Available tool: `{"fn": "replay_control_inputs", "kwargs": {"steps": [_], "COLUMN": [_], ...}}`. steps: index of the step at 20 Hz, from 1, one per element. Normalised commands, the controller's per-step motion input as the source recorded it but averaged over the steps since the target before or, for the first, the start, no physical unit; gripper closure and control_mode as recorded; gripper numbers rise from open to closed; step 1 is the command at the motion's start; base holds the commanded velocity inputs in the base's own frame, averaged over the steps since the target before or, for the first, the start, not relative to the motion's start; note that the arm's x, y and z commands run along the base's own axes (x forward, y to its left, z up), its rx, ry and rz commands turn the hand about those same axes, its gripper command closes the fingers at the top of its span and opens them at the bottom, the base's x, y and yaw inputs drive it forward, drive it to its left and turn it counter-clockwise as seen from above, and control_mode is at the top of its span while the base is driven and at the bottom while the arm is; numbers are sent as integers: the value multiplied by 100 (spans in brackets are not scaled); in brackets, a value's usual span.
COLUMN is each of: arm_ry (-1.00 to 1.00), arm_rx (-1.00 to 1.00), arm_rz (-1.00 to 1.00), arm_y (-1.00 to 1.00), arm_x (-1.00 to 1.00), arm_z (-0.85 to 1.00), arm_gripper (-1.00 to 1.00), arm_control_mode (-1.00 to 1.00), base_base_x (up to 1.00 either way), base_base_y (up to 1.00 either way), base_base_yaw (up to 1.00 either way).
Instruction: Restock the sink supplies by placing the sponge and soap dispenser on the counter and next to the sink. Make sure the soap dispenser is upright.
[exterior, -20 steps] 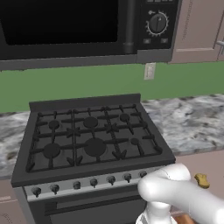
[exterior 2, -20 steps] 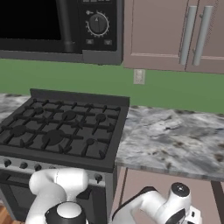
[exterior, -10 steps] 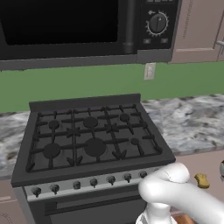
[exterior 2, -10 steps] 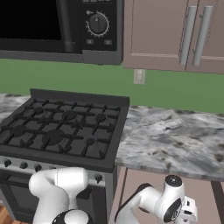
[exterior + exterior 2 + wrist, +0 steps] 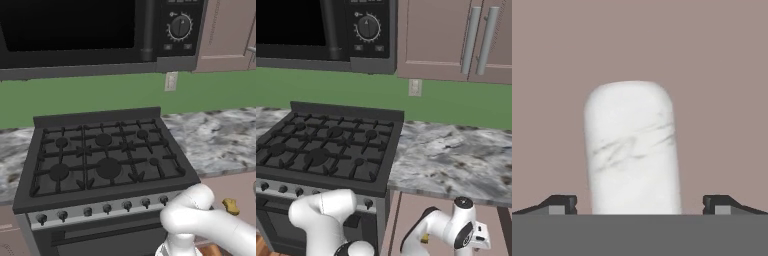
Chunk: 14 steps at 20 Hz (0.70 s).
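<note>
The gripper point(image 5: 639, 205) is pointing at a flat mauve-brown panel point(image 5: 722, 75), and its jaws are standing spread wide. The two dark fingertips point(image 5: 559, 204) are sitting far apart at the bottom of the hand view. A pale, white-marbled, round-topped cylinder point(image 5: 632, 150) is rising between them with a gap on each side, so nothing is being pinched. It is possibly the dispenser, but the view is too close for me to tell.

In the left base view the arm point(image 5: 200, 225) is bending low in front of the stove point(image 5: 105, 160), below the counter point(image 5: 220, 135). A small yellow-orange piece, seemingly the sponge point(image 5: 230, 205), is showing just to the right of the arm's elbow. It is lying lower than the counter's front edge, inside the open brown drawer, and not on the stone.

In the right base view the arm point(image 5: 441, 230) is reaching rightward under the counter point(image 5: 456, 155), in front of the lower cabinet point(image 5: 411, 210). A speck of the same yellow point(image 5: 425, 239) is peeking out beside the forearm.

The stove is standing left of the counter stretch. A microwave point(image 5: 90, 30) is hanging above the stove, and an outlet point(image 5: 171, 81) is sitting on the green wall behind. Upper cabinets point(image 5: 456, 40) with bar handles are hanging over the counter.
</note>
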Motion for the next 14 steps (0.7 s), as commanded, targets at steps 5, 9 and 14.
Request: {"fn": "replay_control_inputs", "kwargs": {"steps": [5, 9, 14], "arm_ry": [0, 0, 0], "arm_rx": [0, 1, 7], "arm_rz": [1, 0, 2], "arm_y": [-18, 0, 0], "arm_x": [0, -2, -23], "arm_z": [-40, -44, -29], "arm_gripper": [-100, -100, -100], "arm_control_mode": [-100, -100, -100], "base_base_x": [0, 0, 0], "base_base_y": [0, 0, 0], "base_base_yaw": [0, 0, 0]}}
